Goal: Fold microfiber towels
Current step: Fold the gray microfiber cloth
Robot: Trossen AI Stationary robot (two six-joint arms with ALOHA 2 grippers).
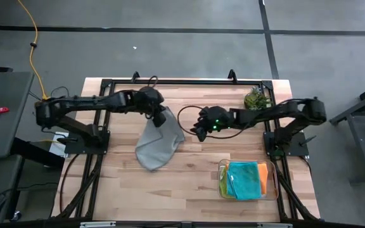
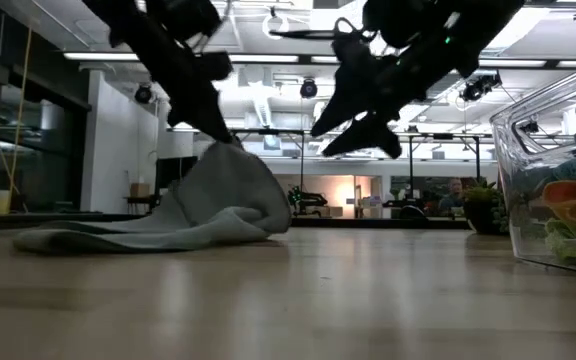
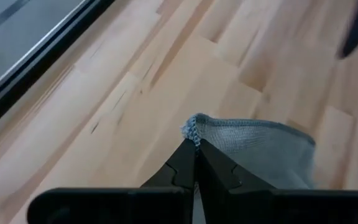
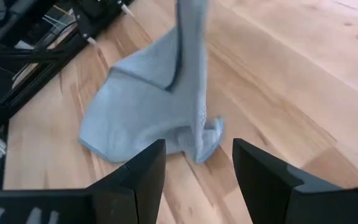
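The grey towel lies partly on the table, its far part drawn up to my left gripper, which is shut on it. It also shows in the low view and the right wrist view. My right gripper is open and empty above the table, to the right of the towel. The teal, orange and lime green towels lie folded in the clear tray. The yellow towel is not in view. My left gripper pinches a stitched corner of the grey towel between its two fingertips. The fingers slant down from the table's left. The towel hangs below the fingers, and its lower part rests bunched on the table.
A small potted plant stands at the table's far right. The clear tray stands at the near right. A black cable loops above the table between the grippers. Bare wood lies at the near left.
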